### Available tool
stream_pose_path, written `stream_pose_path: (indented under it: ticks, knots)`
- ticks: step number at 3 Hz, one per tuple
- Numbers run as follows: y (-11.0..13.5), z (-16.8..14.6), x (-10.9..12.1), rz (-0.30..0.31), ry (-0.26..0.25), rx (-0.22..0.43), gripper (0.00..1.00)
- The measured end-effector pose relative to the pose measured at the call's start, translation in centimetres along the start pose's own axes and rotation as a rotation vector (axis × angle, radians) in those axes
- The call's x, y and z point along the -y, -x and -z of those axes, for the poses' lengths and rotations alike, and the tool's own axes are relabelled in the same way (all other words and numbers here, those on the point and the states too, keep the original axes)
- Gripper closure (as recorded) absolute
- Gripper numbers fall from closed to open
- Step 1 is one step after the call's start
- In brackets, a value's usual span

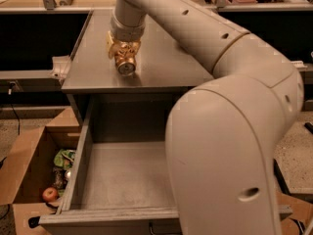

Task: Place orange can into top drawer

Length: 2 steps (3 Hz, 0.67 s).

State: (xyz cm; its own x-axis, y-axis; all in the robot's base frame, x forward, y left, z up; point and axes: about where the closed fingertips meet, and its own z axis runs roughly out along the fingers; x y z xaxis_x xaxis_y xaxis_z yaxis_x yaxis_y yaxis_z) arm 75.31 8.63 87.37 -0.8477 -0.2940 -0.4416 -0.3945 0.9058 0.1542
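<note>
- The hand (124, 53) is low over the counter (166, 62), fingers closed against the orange can (126, 66).
- The can lies sideways between its fingers.
- The top drawer (122, 180) stands open below the hand.

- top drawer (122, 175): grey, pulled open.
- orange can (125, 62): on cabinet top (166, 65), behind drawer.
- gripper (124, 50): clamped around can, behind drawer.
- cardboard box (24, 155): left of drawer.

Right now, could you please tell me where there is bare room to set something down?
The top drawer floor is bare from its left wall to where the robot arm hides it. The cabinet top is free on both sides of the orange can. Crowded: the gripper, shut on the can near the front edge, and the cardboard box of clutter.
</note>
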Motion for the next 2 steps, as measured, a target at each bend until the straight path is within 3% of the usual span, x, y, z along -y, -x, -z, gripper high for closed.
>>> stream_pose_path:
  ticks: [1,2]
  knots:
    - [-1.1,4.8,-1.9,0.094,0.113,0.095,0.96]
    - [-4.0,8.9,-3.1,0.235,0.282,0.144,1.0]
